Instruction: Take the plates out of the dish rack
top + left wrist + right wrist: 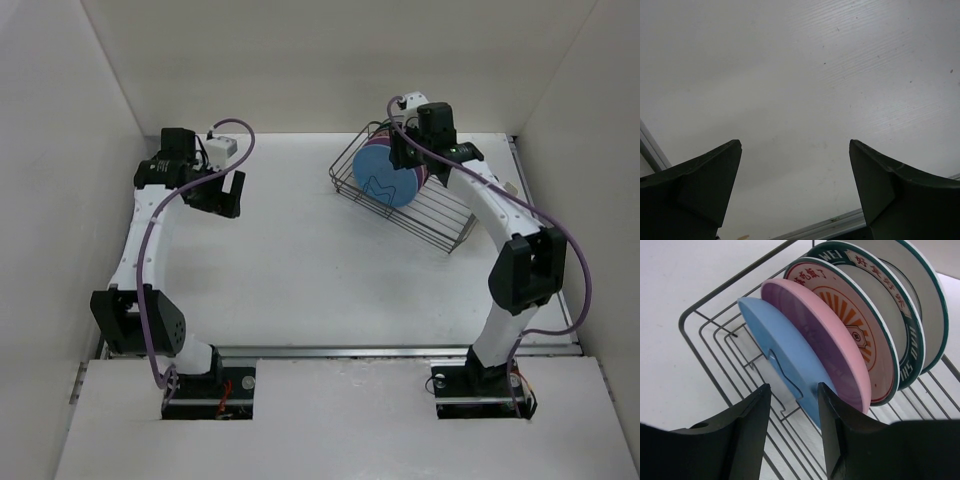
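Plates (826, 340), round, glossy, stand in wire rack (740, 366).

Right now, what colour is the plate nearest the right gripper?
Light blue plate; clearest in the right wrist view.

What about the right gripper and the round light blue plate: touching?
Cannot tell. Right wrist view: the open right gripper frames the rim of the light blue plate; one finger overlaps that rim, hiding any contact.

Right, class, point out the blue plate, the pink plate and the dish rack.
blue plate (790, 357), right wrist view, on its flat face.
pink plate (815, 335), right wrist view, on its inner face.
dish rack (440, 215), top view, on its bare wire floor.
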